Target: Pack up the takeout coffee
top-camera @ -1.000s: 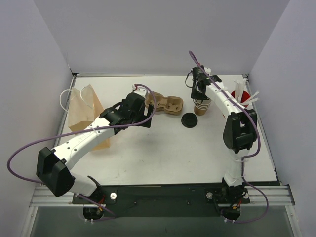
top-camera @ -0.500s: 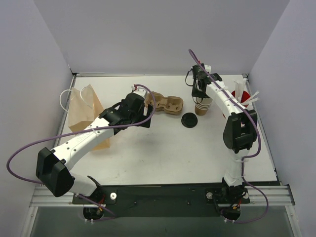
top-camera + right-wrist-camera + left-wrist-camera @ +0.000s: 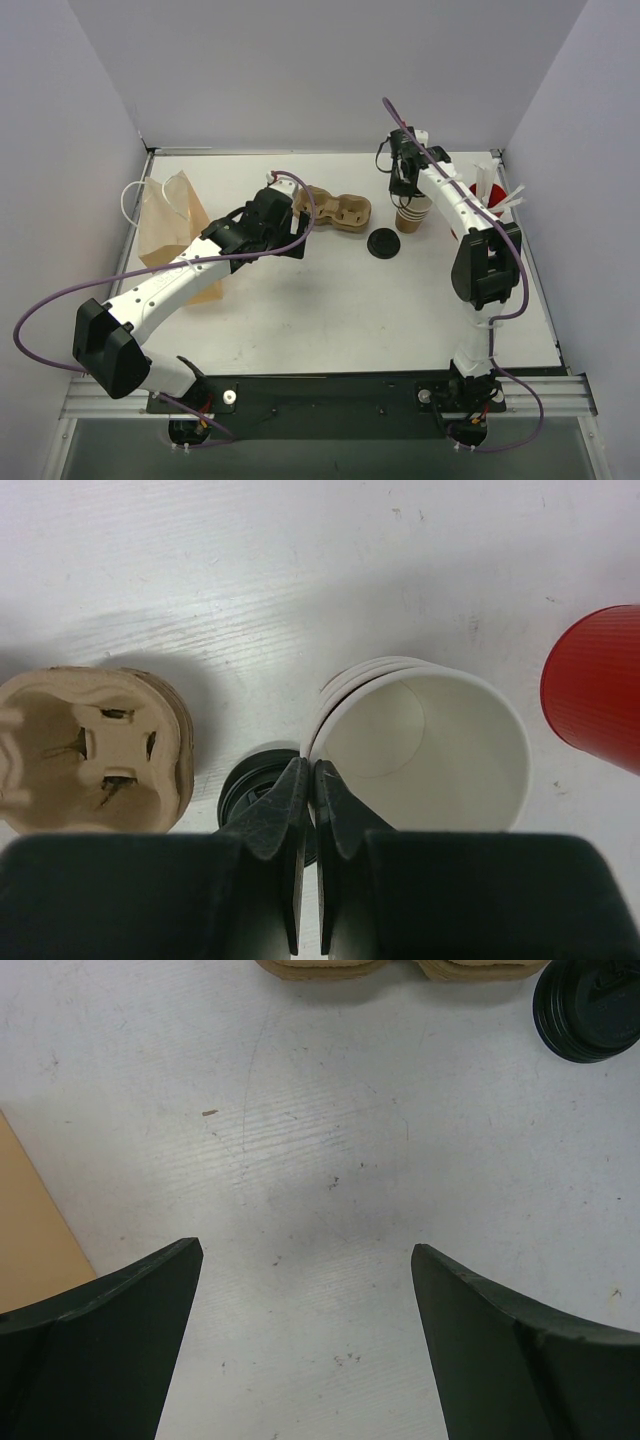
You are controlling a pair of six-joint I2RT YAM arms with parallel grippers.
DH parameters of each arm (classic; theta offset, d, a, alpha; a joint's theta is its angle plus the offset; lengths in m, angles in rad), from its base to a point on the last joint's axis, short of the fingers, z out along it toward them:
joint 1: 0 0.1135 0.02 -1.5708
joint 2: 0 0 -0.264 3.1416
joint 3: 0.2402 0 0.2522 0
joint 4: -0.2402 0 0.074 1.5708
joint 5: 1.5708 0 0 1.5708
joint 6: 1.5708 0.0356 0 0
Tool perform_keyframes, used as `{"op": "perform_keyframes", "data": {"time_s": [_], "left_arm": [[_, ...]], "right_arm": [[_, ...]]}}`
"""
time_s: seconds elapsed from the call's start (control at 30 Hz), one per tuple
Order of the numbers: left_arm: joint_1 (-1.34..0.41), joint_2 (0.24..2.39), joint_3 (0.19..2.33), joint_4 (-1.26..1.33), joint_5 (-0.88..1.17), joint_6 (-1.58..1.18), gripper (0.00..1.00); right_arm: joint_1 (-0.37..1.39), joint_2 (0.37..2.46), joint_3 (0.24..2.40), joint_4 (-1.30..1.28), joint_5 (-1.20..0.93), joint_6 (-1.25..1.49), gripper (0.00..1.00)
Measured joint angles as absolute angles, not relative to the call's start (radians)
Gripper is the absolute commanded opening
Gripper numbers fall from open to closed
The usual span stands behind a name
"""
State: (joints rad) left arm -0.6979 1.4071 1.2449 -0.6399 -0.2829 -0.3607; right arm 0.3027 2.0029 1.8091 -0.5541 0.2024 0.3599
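White worktop (image 3: 330, 310), grey walls on three sides; arm bases at the near edge. Left pincer (image 3: 305, 1248) released, jaws wide over bare surface, nothing between them; brown paper bag (image 3: 170, 225) lies on the worktop to its left. Further in, black lids sit in a stack; pulp cup carrier (image 3: 335, 210) just beyond it, to the left. Coffee cup (image 3: 430, 750) stands upright and uncovered toward the far right, near the lids, apart from the carrier. Right pincer (image 3: 312, 768) clenched, tips together at the cup's rim on the lids' side; whether the paper wall is caught between them I cannot tell. Red cup (image 3: 595, 680) just beside the coffee cup. Step, as I judge it: taking hold of the cup; nothing packed yet. Next move calls for a sure rim grip, a straight lift, then a level carry toward a carrier pocket.
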Motion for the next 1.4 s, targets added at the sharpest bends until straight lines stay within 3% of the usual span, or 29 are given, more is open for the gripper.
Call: {"op": "perform_keyframes", "data": {"time_s": [0.77,1.03,1.4], "left_arm": [[-0.677,1.407,1.245,-0.64,-0.281,-0.355,0.97],[-0.639,1.378,1.246,-0.641,-0.315,-0.359,0.97],[-0.611,1.272,1.211,-0.632,-0.367,-0.393,0.97]], "right_arm": [[0.427,2.006,2.03,-0.712,0.45,0.25,0.0],[0.492,1.911,2.094,-0.8,0.465,0.25,0.0],[0.76,1.665,1.631,-0.756,0.321,0.407,0.0]]}}
